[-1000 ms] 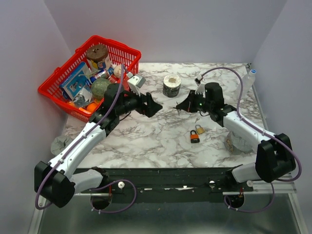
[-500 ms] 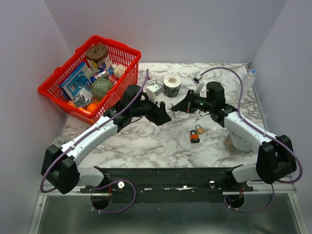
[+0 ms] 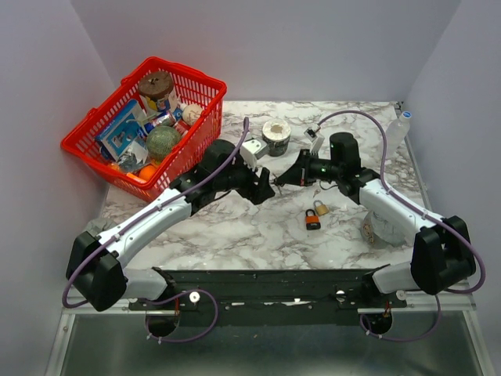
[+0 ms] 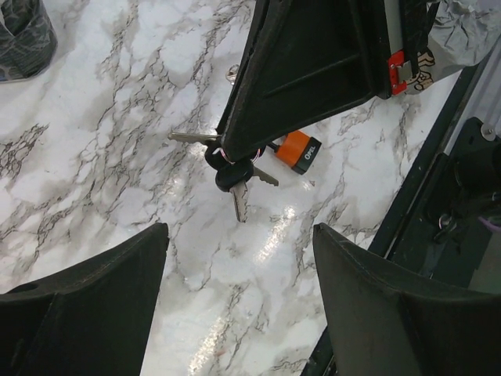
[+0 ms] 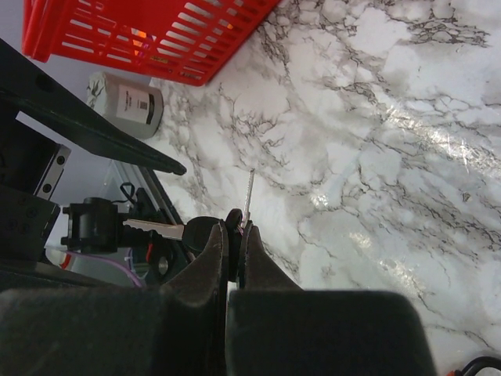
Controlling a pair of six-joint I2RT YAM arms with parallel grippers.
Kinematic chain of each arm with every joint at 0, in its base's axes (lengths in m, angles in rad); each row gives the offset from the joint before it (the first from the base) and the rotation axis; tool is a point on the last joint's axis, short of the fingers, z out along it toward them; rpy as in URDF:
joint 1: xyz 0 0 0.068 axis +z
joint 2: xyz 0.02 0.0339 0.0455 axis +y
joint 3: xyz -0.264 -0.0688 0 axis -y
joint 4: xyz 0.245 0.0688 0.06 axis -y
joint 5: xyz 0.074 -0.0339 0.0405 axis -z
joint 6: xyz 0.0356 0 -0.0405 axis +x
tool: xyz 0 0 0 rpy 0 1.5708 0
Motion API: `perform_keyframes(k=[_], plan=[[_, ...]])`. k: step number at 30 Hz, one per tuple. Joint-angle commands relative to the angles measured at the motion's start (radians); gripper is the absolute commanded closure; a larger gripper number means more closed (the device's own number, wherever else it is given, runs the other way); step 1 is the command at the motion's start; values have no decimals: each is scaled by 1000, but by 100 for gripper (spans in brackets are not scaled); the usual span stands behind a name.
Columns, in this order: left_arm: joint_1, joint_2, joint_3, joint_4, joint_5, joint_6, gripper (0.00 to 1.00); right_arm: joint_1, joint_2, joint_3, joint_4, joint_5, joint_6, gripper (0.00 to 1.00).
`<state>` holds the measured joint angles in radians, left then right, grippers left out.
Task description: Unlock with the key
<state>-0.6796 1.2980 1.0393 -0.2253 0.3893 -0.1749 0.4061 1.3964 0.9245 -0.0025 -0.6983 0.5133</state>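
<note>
My right gripper (image 3: 291,178) is shut on the black head of the key (image 5: 235,225); its thin silvery blade (image 5: 248,194) points away over the marble. A second key (image 5: 160,229) on the same ring sticks out sideways. In the left wrist view the key bunch (image 4: 232,174) hangs from the right gripper's finger (image 4: 313,63), above the table. My left gripper (image 3: 264,190) is open and empty, just left of the keys, its fingers (image 4: 86,298) spread towards them. The orange-and-black padlock (image 3: 313,222) and the small brass padlock (image 3: 322,208) lie on the table; the orange one also shows in the left wrist view (image 4: 298,150).
A red basket (image 3: 86,149) full of several items stands at the back left. A round tub (image 3: 275,138) sits at the back centre, a plastic bottle (image 3: 399,129) at the right edge, a crumpled silvery bag (image 3: 374,229) near the right arm, a grey roll (image 3: 97,232) at the left.
My left arm has swung right and forward, bringing its open gripper close to the keys. The right gripper has shifted slightly left, still holding the key.
</note>
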Motion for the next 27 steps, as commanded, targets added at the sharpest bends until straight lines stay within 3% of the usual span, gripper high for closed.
perform_keyframes(k=[1,9,23,27], plan=[[-24,-12,15,1,-40,43,21,8,15,33,-47,-55,-25,99],[-72,-3,16,-12,-66,66,41,7,16,57,-105,-64,-58,99],[-126,26,36,-58,-199,89,40,11,30,88,-180,-79,-111,99],[-126,20,39,-71,-250,87,35,11,29,89,-183,-79,-114,99]])
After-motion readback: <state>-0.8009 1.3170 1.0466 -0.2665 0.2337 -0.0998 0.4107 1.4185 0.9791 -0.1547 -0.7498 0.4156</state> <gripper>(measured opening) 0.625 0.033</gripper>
